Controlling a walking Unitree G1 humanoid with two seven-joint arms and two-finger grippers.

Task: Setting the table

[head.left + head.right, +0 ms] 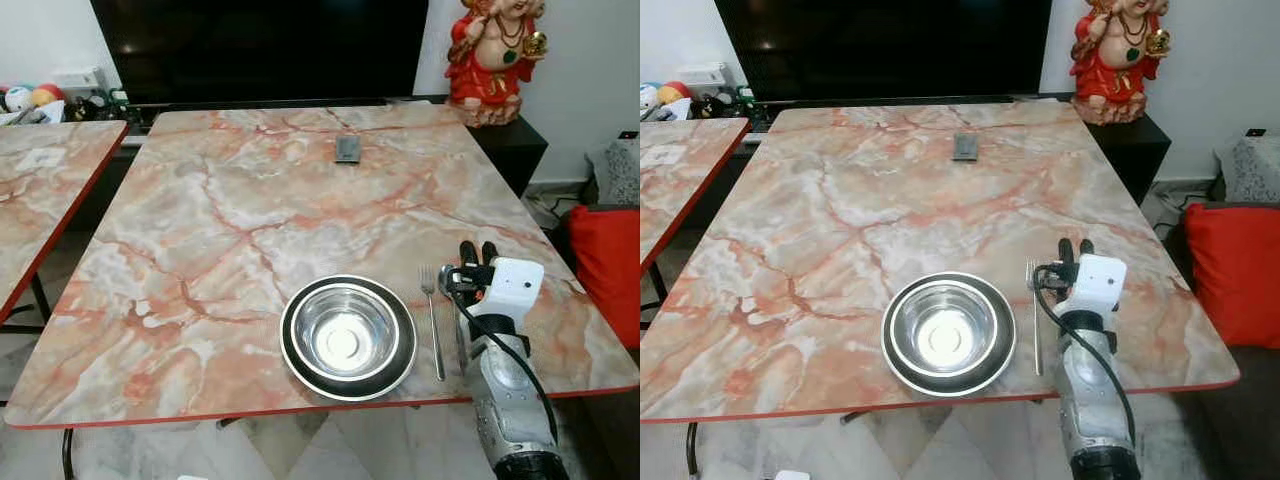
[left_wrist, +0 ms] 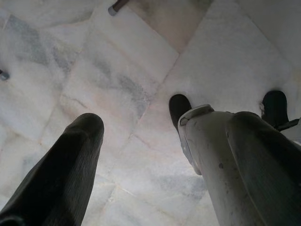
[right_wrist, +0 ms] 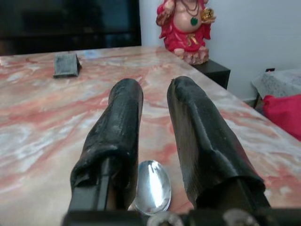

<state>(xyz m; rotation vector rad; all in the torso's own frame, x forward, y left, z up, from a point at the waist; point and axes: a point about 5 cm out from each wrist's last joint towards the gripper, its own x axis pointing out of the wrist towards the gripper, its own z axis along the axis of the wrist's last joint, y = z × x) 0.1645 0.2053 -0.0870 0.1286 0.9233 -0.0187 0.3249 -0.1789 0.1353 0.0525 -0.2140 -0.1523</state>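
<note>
A steel bowl (image 1: 345, 335) sits in a black plate (image 1: 290, 352) near the front edge of the marble table (image 1: 200, 230). Just right of the plate lies a fork (image 1: 433, 320), tines pointing away from me. A spoon (image 3: 151, 188) lies right of the fork, its handle (image 1: 459, 345) running toward the front edge. My right gripper (image 1: 476, 250) hovers low over the spoon, fingers a little apart and holding nothing; in the right wrist view the spoon's bowl shows between their bases. My left gripper (image 2: 169, 122) hangs open over the floor.
A small grey wedge-shaped object (image 1: 347, 148) lies at the table's far middle. A red statue (image 1: 495, 55) and a black TV (image 1: 260, 45) stand behind. A second marble table (image 1: 40, 180) is at left, a red cushion (image 1: 610, 270) at right.
</note>
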